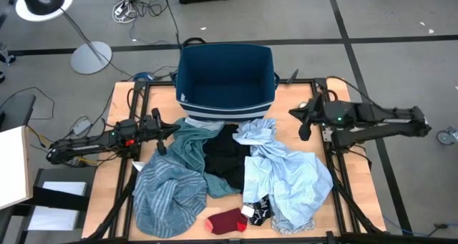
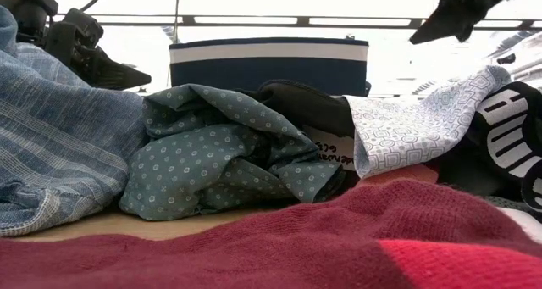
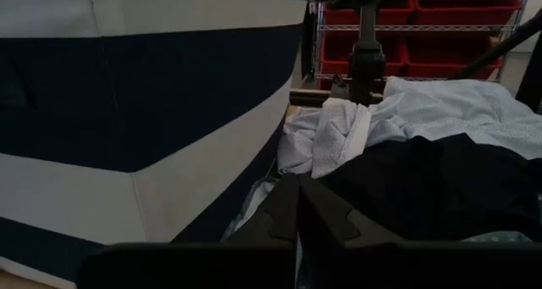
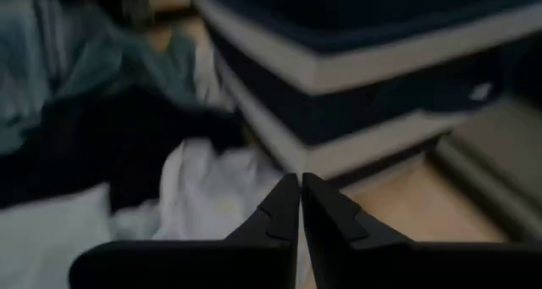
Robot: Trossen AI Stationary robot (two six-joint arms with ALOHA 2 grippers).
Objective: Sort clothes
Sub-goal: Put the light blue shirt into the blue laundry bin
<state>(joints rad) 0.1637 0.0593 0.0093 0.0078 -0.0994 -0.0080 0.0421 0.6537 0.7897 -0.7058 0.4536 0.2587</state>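
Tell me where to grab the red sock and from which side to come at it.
Take the red sock across its middle, coming straight down from above. It lies flat and alone on the table's front edge, its length running left to right, so the fingers can probably close across its narrow width. Stay off its right end, which touches the dark patterned sock. The right gripper looks better placed.

Lying in a heap on the table [image 1: 114,108], in front of the bin [image 1: 226,79]: the clothes [image 1: 229,169]. Hanging above the heap's left edge, fingertips together: the left gripper [image 1: 162,145]. Hovering just right of the bin and behind the heap's right side, fingertips together: the right gripper [image 1: 303,133]. Sitting at the heap's near edge, farthest from both grippers: the socks [image 1: 240,217].
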